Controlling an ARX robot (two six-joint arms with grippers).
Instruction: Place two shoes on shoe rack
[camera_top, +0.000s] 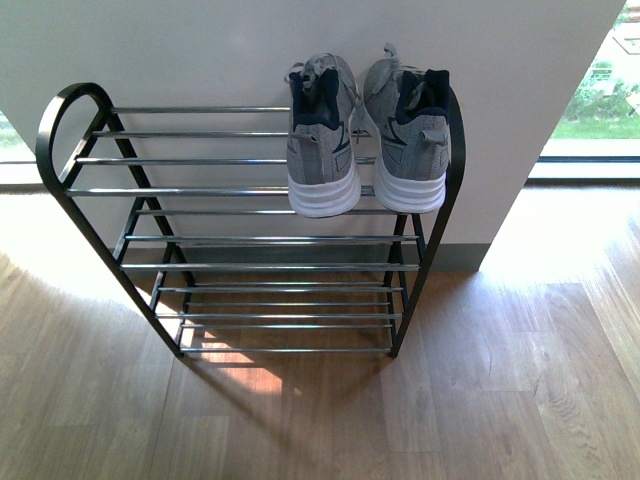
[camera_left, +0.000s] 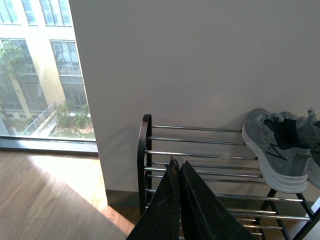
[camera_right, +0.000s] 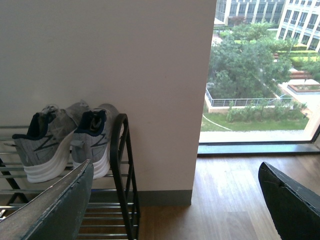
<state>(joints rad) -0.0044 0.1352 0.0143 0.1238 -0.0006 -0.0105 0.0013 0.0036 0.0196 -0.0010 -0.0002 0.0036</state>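
Two grey knit sneakers with white soles and navy collars, one on the left (camera_top: 322, 140) and one on the right (camera_top: 408, 135), sit side by side at the right end of the top tier of the black shoe rack (camera_top: 60, 170), heels toward me. They also show in the left wrist view (camera_left: 277, 147) and the right wrist view (camera_right: 47, 142). The pale slides are out of view. My left gripper (camera_left: 176, 162) is shut and empty, held back from the rack's left end. My right gripper (camera_right: 175, 172) is open and empty, off the rack's right end. Neither arm shows in the front view.
The rack (camera_left: 145, 150) stands against a white wall (camera_top: 300, 40) on a wooden floor (camera_top: 480, 400). Its lower chrome tiers (camera_top: 270, 290) hold nothing. Windows flank the wall at left (camera_left: 40, 75) and right (camera_right: 255, 75).
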